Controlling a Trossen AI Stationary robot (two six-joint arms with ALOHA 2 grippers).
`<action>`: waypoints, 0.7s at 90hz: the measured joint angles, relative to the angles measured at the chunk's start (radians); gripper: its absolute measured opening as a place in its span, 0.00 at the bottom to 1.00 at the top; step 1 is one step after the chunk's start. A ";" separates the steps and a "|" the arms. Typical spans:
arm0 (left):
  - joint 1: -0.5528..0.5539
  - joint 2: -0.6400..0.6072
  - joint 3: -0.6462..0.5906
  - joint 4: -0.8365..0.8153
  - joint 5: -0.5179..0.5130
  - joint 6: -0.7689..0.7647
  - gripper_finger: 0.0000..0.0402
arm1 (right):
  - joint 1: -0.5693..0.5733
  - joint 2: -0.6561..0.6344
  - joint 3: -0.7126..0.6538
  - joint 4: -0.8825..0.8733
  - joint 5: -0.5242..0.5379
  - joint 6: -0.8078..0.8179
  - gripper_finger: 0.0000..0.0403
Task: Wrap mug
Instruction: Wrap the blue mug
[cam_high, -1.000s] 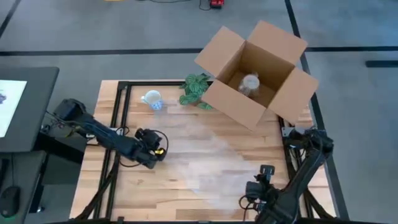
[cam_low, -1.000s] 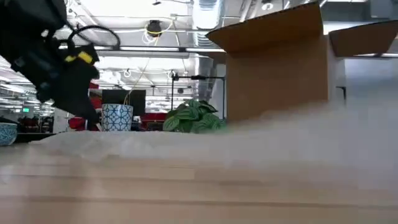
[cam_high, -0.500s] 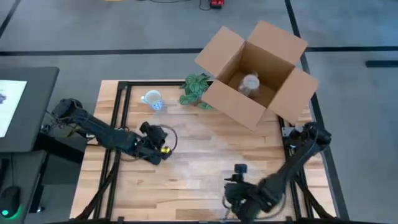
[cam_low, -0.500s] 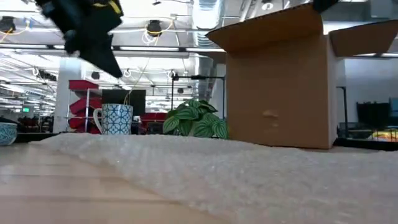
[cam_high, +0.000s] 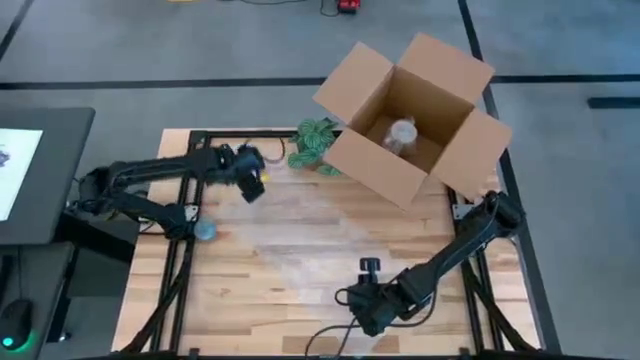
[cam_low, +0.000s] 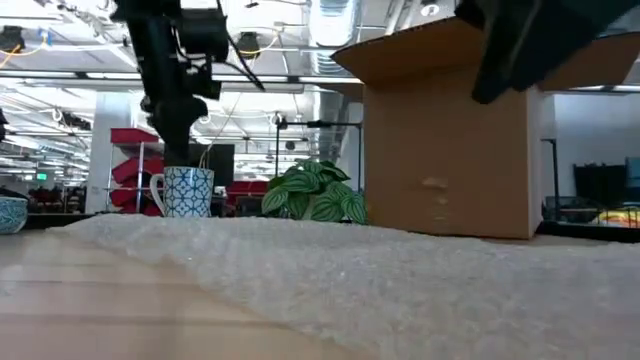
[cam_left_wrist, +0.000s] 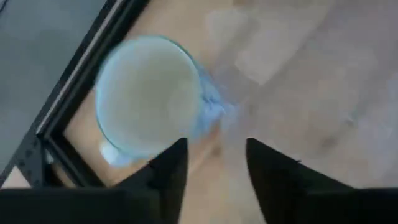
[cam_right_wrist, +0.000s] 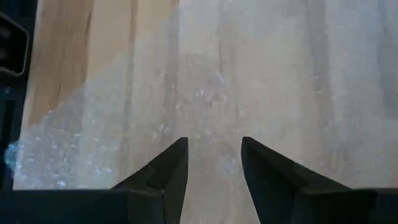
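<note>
At the near edge of the pale wooden slatted surface (cam_high: 300, 290), the right gripper (cam_high: 372, 305) hangs low on an arm stretched in from the right side. Its dark fingers (cam_right_wrist: 168, 171) stand parted with nothing between them, pointed down at the sheet of clear bubble wrap (cam_high: 340, 235). The wrap lies flat across the middle of the surface, running from the near centre toward the far left; the low view shows its bumpy texture (cam_low: 380, 290) filling the foreground, which the high view renders only as a pale haze.

Farther back, on the left, the left gripper (cam_high: 245, 172) hangs over the far left part of the surface, its arm folded at the elbow and reaching across from the left edge. In the low view it stands nearly vertical just above the white mug with a blue lattice pattern (cam_low: 187, 191). The mug stands upright, long axis vertical, mouth up, its handle toward the left in the low view. The left wrist view looks straight down into its open mouth (cam_left_wrist: 149, 109), beside the black frame rail (cam_left_wrist: 62, 112), with the fingers (cam_left_wrist: 171, 171) spread apart and empty beside its rim. In the high view the gripper hides the mug.

Just beyond, a green leafy potted plant (cam_high: 315, 142) sits beside a large open brown cardboard box (cam_high: 415, 115) at the far right corner, with a wrapped pale object (cam_high: 402, 132) inside, seen only from above.
</note>
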 joint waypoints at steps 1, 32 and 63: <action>0.010 0.000 -0.002 0.008 0.001 0.010 0.43 | 0.002 0.000 0.000 0.000 0.000 0.000 0.35; 0.161 0.000 -0.061 0.092 0.211 0.144 0.46 | 0.014 0.000 0.000 0.007 0.002 0.019 0.35; 0.200 0.000 -0.135 0.201 0.206 0.181 0.19 | 0.008 0.000 0.001 0.022 0.003 0.019 0.34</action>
